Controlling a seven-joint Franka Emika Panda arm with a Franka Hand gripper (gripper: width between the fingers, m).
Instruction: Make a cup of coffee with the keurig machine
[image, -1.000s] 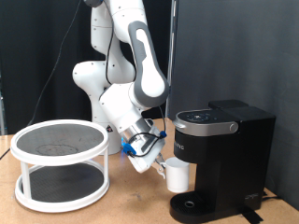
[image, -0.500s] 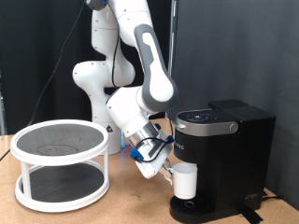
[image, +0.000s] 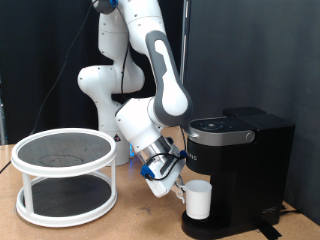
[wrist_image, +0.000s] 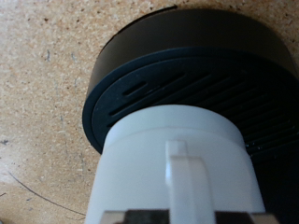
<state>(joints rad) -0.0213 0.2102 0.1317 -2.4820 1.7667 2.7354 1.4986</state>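
Gripper: the gripper (image: 176, 184) sits low at the centre of the exterior view, angled down toward the machine's base; its fingers are closed on the handle side of the cup, which the wrist view shows running straight in toward the hand.
Cup: the white cup (image: 197, 199) stands upright at lower centre-right of the exterior view, under the brew head and over the round drip base; in the wrist view the cup (wrist_image: 177, 174) fills the lower middle, its handle facing the camera.
Drip base: the black slotted drip base (wrist_image: 149, 84) spreads behind and around the cup in the wrist view; whether the cup's foot is fully resting on it cannot be told.
Machine: the black coffee machine (image: 243, 165) stands at the right of the exterior view, lid down, beside the arm.
Rack: a white two-tier round rack (image: 66, 173) stands well apart at lower left.
Step in hand: by these pictures, placing the cup under the spout.
What the move calls for: a judgement only, the cup needs to settle flat and centred on the base before the grip lets go.
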